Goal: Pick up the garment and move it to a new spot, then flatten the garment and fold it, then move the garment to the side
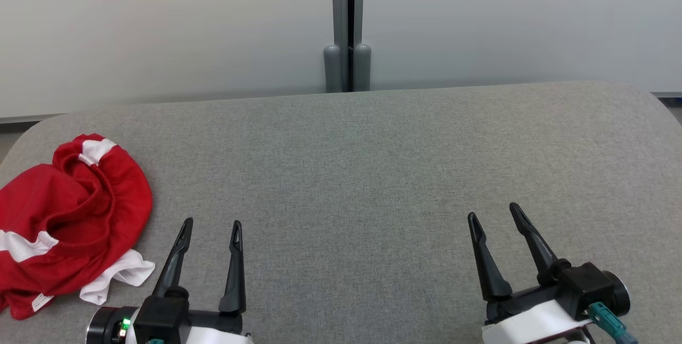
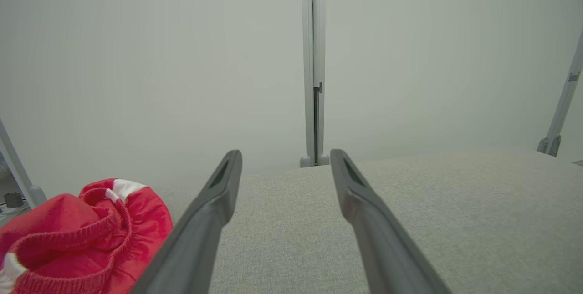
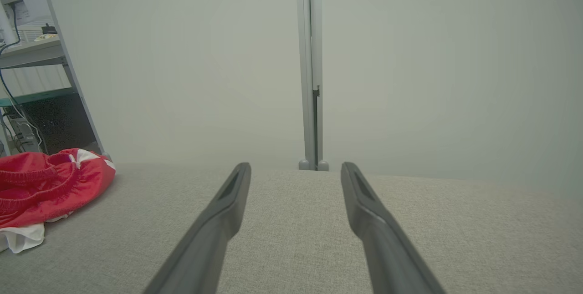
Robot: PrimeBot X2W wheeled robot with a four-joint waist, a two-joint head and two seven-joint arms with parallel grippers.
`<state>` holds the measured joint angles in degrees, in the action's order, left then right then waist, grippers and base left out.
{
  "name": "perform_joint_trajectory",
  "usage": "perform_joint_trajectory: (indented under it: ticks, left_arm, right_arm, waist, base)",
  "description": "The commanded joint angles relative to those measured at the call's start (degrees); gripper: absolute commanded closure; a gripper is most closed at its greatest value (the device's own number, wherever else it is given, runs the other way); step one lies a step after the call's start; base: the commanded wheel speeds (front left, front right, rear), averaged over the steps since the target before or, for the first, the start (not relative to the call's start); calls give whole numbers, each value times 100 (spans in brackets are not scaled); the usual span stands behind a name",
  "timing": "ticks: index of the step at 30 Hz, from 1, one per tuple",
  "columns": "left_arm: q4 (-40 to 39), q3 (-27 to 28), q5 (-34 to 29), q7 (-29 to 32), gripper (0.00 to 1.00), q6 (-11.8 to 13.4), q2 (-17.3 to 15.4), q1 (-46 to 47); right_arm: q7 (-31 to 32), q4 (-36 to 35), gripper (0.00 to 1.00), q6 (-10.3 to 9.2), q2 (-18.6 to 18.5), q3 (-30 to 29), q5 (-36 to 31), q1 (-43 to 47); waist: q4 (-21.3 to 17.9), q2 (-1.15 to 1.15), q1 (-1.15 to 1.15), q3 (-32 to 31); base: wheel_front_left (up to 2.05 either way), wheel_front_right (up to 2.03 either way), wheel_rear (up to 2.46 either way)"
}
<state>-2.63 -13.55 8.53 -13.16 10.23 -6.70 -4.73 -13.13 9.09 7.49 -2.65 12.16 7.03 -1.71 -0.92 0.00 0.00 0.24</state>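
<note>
A crumpled red garment [image 1: 69, 221] with white trim lies bunched at the left edge of the grey padded table [image 1: 351, 173]. It shows again low on the left in the left wrist view [image 2: 77, 235] and at the far left in the right wrist view [image 3: 45, 185]. My left gripper [image 1: 211, 227] hovers open just right of the garment, apart from it, nothing between its fingers. Far to the right, my right gripper [image 1: 495, 213] is open and empty over bare table. Both pairs of fingers point toward the far wall.
A pale partition wall with a grey vertical post [image 1: 347, 24] stands behind the table's far edge. A slanted metal strut [image 2: 562, 103] rises at the right. Shelving with cables [image 3: 27, 80] stands beyond the table's left end.
</note>
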Motion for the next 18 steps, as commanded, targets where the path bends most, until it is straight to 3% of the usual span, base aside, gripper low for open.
perform_joint_trajectory:
  ticks: [1,18]
  left_arm:
    - [-61,1,-145,-54,0,17,-19,-33]
    - [-203,-93,-846,-213,0,32,0,-89]
  right_arm:
    - [-61,-40,0,0,-32,30,-117,35]
    - [-217,-95,0,-1,-36,151,-751,56]
  waist:
    - [0,0,0,6]
    - [34,0,0,77]
  base:
    - [0,0,0]
    - [0,0,0]
